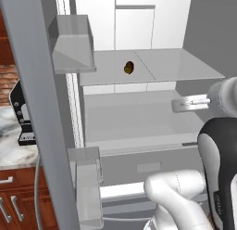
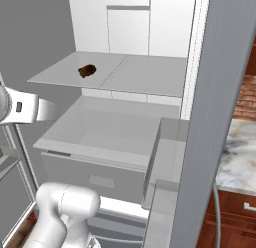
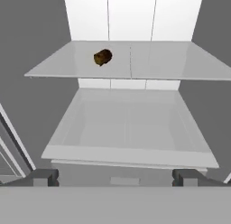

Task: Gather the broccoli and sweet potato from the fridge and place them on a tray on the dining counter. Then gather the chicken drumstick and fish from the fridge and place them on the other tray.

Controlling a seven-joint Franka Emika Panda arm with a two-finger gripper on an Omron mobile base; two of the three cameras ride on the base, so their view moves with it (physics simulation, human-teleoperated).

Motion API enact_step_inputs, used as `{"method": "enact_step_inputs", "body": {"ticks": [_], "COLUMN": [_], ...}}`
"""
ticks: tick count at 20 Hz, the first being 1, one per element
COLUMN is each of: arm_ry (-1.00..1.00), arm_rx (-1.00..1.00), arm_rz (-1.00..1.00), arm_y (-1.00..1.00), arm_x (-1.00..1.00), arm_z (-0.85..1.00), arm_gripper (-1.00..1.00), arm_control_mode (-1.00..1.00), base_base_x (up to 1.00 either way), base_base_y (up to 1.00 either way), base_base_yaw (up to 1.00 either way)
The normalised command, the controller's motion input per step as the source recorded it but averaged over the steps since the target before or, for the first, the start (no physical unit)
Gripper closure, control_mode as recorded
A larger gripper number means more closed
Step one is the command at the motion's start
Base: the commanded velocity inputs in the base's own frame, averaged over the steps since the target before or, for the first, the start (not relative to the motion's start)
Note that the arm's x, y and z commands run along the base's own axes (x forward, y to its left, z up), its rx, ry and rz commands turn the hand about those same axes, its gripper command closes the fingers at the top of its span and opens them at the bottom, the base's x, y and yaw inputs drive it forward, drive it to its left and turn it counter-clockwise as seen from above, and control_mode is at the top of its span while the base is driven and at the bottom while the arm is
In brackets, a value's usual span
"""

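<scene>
- On the upper glass shelf (image 3: 180,60) of the open fridge lies a small brown chicken drumstick (image 3: 103,57), left of the shelf's middle seam, well ahead of and above the gripper (image 3: 115,177).
- Gripper fingers (image 3: 43,177) stand spread wide at the hand view's bottom corners, with nothing between them.
- Below the shelf sits a pale drawer bin (image 3: 126,123), bare inside; the fridge's back wall is white and panelled.
- From the left base view, the chicken drumstick (image 1: 129,67) shows beyond the arm, with door bins (image 1: 74,43), a marble counter (image 1: 14,150) and wooden cabinets at left.
- From the right base view, the chicken drumstick (image 2: 86,70) lies far left on the shelf, and brick wall shows at right.
</scene>
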Motion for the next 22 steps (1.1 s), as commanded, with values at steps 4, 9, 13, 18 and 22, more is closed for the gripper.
{"method": "enact_step_inputs", "body": {"ticks": [4, 9, 13, 18, 22], "arm_ry": [0.0, 0.0, -0.01, 0.0, -0.04], "arm_rx": [0.0, 0.0, 0.0, 0.0, 0.0], "arm_rz": [0.09, 0.09, 0.0, 0.0, 0.0], "arm_y": [-0.02, 0.0, 0.06, 0.23, 0.26], "arm_x": [0.0, 0.44, 0.87, 0.89, 0.67], "arm_z": [0.02, -0.03, 0.0, 0.0, 0.0], "arm_gripper": [-1.0, -1.0, -1.0, -1.0, -1.0], "arm_control_mode": [-1.0, -1.0, -1.0, -1.0, -1.0], "base_base_x": [0.0, 0.0, 0.0, 0.0, 0.0], "base_base_y": [0.0, 0.0, 0.0, 0.0, 0.0], "base_base_yaw": [0.0, 0.0, 0.0, 0.0, 0.0]}}
